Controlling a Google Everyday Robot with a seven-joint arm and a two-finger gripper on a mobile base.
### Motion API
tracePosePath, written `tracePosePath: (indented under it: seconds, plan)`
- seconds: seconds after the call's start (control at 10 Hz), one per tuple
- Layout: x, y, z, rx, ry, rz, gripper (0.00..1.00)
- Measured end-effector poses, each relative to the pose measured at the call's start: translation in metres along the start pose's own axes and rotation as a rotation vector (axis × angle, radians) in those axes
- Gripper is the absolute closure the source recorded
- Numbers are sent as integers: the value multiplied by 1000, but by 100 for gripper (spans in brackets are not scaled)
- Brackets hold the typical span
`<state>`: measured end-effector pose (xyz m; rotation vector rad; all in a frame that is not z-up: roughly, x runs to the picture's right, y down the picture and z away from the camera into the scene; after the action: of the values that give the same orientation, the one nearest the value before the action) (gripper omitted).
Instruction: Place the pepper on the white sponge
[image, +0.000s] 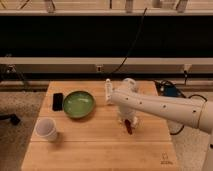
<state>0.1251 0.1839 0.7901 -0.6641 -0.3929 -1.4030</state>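
Note:
The pepper (129, 126) is a small dark-red piece above the wooden table (95, 145), right of centre. My gripper (126, 120) points down right over it, at the end of the white arm that reaches in from the right. The gripper's tip meets the top of the pepper. A small whitish patch (136, 122) just right of the pepper is part of the white gripper.
A green bowl (79, 104) sits left of centre with a black phone-like object (58, 101) on its left. A white cup (46, 128) stands at the front left. A long white strip (107, 92) lies behind the arm.

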Motion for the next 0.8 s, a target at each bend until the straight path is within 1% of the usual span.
tracePosePath:
  seconds: [0.2,0.3,0.4,0.5,0.7,0.8]
  plan:
    - [12,0,-3,18,-1,12,94]
    - [14,-3,-3,24,-4,11,99]
    - [16,-4,-2,31,-10,13,100]
    - [20,-4,0,38,-14,18,97]
    - [26,-3,3,51,-26,33,81]
    - [30,0,5,60,-33,44,69]
